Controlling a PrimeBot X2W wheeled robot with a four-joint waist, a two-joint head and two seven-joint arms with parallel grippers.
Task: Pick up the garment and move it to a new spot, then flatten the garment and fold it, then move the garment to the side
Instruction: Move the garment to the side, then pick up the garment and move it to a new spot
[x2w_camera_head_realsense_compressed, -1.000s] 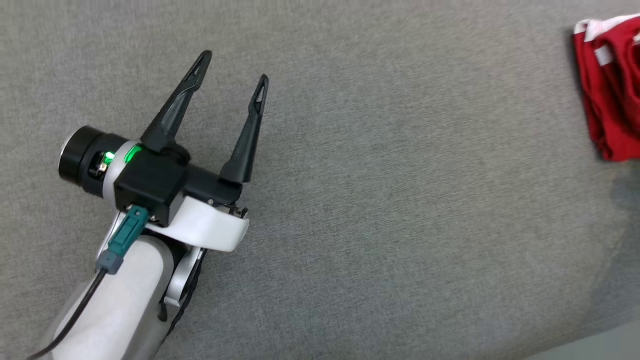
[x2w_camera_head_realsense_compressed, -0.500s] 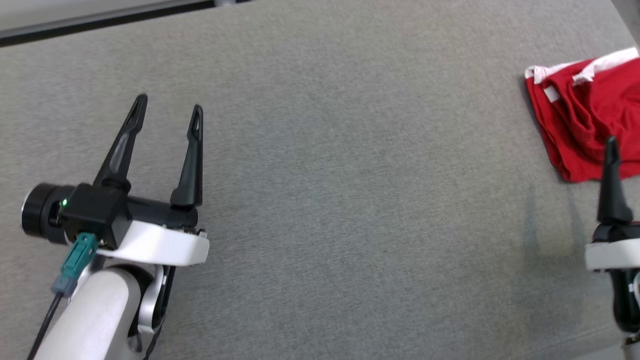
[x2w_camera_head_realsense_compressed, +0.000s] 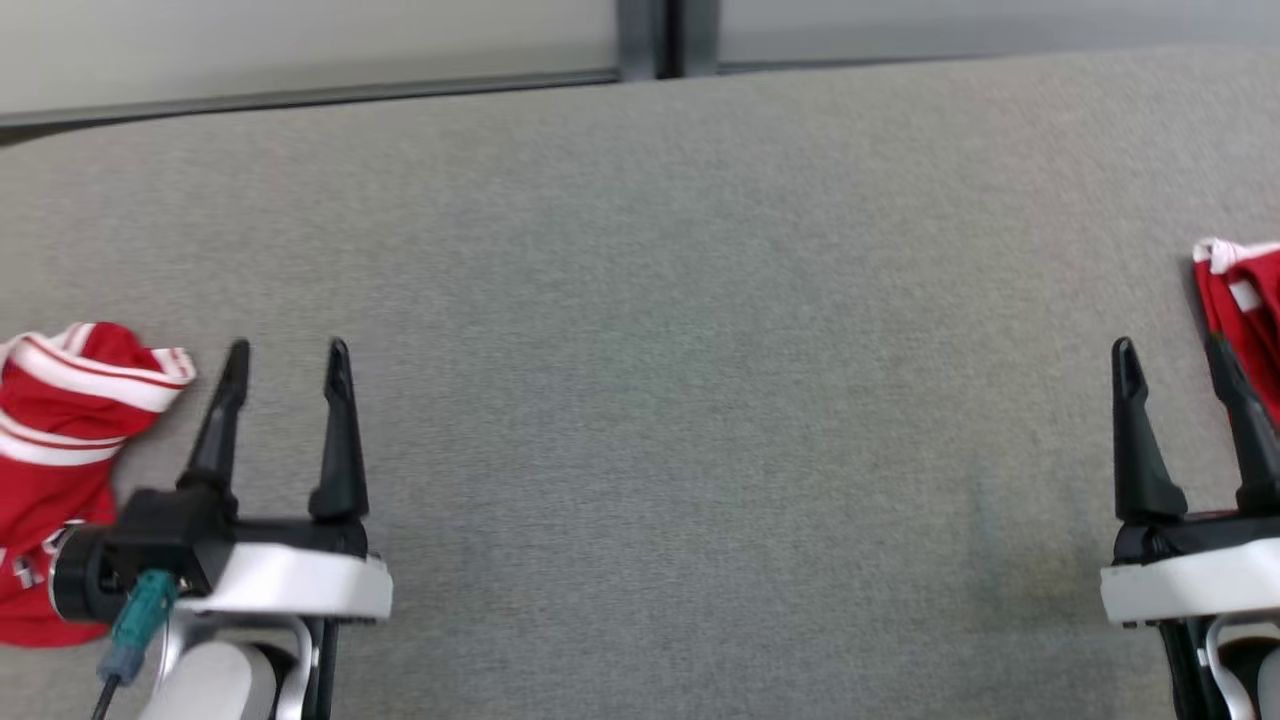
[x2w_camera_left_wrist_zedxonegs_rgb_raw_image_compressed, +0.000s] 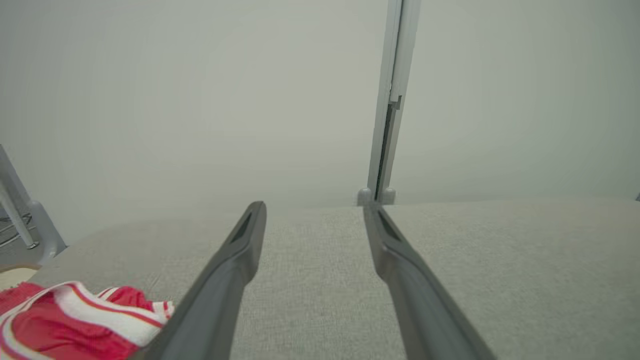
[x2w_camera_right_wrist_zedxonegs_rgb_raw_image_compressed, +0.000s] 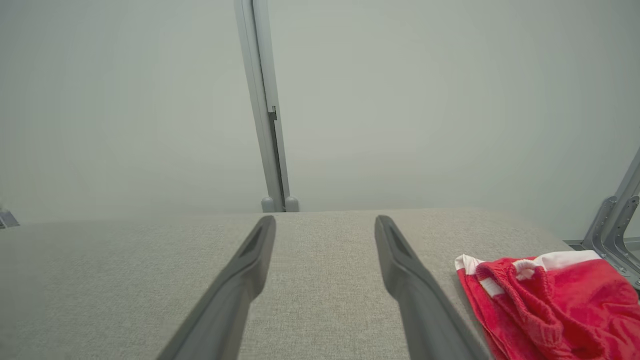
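Both arms reach forward over a grey, cloth-covered table (x2w_camera_head_realsense_compressed: 650, 300), one at each lower corner of the head view. The left pincer (x2w_camera_head_realsense_compressed: 288, 352) has its two dark fingers spread wide and parallel, with nothing but bare table between them. The left wrist view shows that same left pincer (x2w_camera_left_wrist_zedxonegs_rgb_raw_image_compressed: 314, 210) open and empty. The right pincer (x2w_camera_head_realsense_compressed: 1170, 345) is also spread wide and grips nothing, which the right wrist view confirms (x2w_camera_right_wrist_zedxonegs_rgb_raw_image_compressed: 325, 220).

Two red garments lie on the table, well apart, one near each side edge of the head view. A crumpled red garment with white stripes (x2w_camera_head_realsense_compressed: 60, 420) sits just left of the left pincer, and a narrow strip of table shows between its striped edge and the nearer finger. In the left wrist view it lies at the lower left corner (x2w_camera_left_wrist_zedxonegs_rgb_raw_image_compressed: 60, 330).

A red garment with white trim (x2w_camera_head_realsense_compressed: 1250, 300) lies bunched at the right edge, where the outer finger of the right pincer crosses in front of its border. Whether they touch cannot be told. The right wrist view shows it just right of the fingers (x2w_camera_right_wrist_zedxonegs_rgb_raw_image_compressed: 560, 300).

Behind the table stands a pale wall with a grey vertical post (x2w_camera_head_realsense_compressed: 650, 35).
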